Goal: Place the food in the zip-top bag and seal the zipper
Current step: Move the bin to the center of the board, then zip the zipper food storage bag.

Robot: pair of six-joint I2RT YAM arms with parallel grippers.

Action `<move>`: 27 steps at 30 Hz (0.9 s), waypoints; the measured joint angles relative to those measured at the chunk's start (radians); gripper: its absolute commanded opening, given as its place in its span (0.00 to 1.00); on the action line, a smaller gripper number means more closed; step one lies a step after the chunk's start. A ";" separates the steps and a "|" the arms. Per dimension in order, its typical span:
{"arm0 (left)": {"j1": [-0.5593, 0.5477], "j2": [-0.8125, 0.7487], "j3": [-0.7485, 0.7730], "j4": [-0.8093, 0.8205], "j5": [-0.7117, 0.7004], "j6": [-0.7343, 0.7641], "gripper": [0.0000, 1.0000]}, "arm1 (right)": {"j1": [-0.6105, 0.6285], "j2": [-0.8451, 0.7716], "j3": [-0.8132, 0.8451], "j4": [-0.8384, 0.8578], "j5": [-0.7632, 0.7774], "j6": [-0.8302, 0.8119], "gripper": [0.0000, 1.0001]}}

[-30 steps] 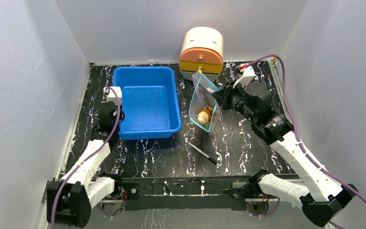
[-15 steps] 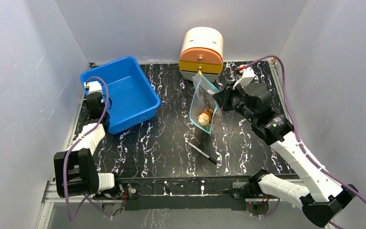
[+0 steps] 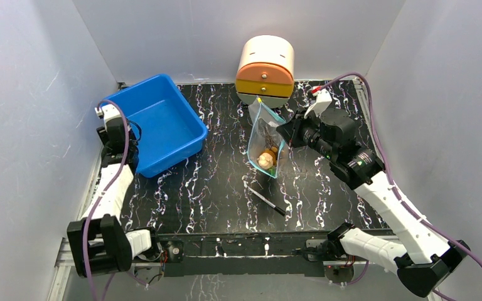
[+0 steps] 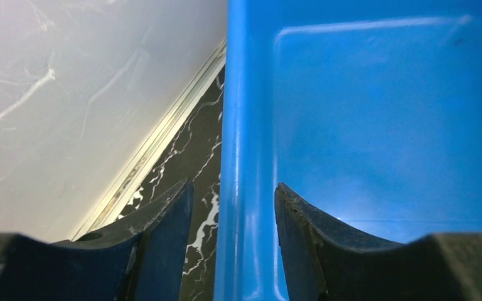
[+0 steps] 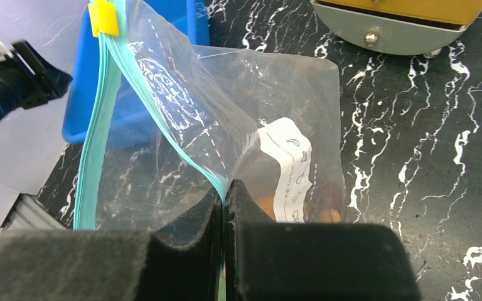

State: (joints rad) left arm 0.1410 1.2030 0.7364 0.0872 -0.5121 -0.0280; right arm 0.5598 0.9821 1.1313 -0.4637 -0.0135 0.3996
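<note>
The clear zip-top bag [image 3: 265, 133] hangs upright, with food [image 3: 267, 158] of tan and orange lumps in its bottom. My right gripper [image 3: 284, 133] is shut on the bag's upper edge at the teal zipper strip. In the right wrist view the gripper [image 5: 224, 188] pinches the teal zipper [image 5: 94, 132]. A yellow slider [image 5: 103, 17] sits at the top, and the white label [image 5: 289, 169] is on the bag [image 5: 182, 94]. My left gripper [image 3: 114, 128] is at the left wall. Its jaws [image 4: 232, 188] straddle the blue tray's rim, with a gap on the left side.
The blue tray [image 3: 191, 141] sits turned at the back left and fills the left wrist view [image 4: 245, 125]. A cream and orange appliance [image 3: 265, 69] stands at the back centre, right behind the bag. A thin black pen [image 3: 265, 200] lies on the marbled table [image 3: 213, 188].
The blue tray went further left into the back left corner and turned. My left arm swung toward the left wall with it. The bag shifted slightly left.
</note>
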 measured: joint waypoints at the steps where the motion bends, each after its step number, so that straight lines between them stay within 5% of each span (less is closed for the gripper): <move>1: 0.000 -0.028 0.023 -0.032 0.023 -0.023 0.49 | 0.000 0.000 0.000 0.000 -0.011 0.001 0.00; 8: -0.006 -0.169 0.123 -0.124 0.281 -0.061 0.50 | 0.000 -0.015 -0.029 0.003 -0.115 -0.012 0.00; 14: -0.098 -0.220 0.205 -0.132 0.648 0.000 0.50 | 0.000 -0.016 -0.034 0.002 -0.253 -0.031 0.00; 27: -0.292 -0.312 0.110 0.087 1.472 0.007 0.54 | 0.000 0.091 -0.029 0.002 -0.591 -0.035 0.00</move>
State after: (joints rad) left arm -0.1509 0.8906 0.8463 0.1741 0.9604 -0.0212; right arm 0.5598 1.0733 1.1027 -0.4614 -0.6041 0.3645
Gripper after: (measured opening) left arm 0.518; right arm 0.009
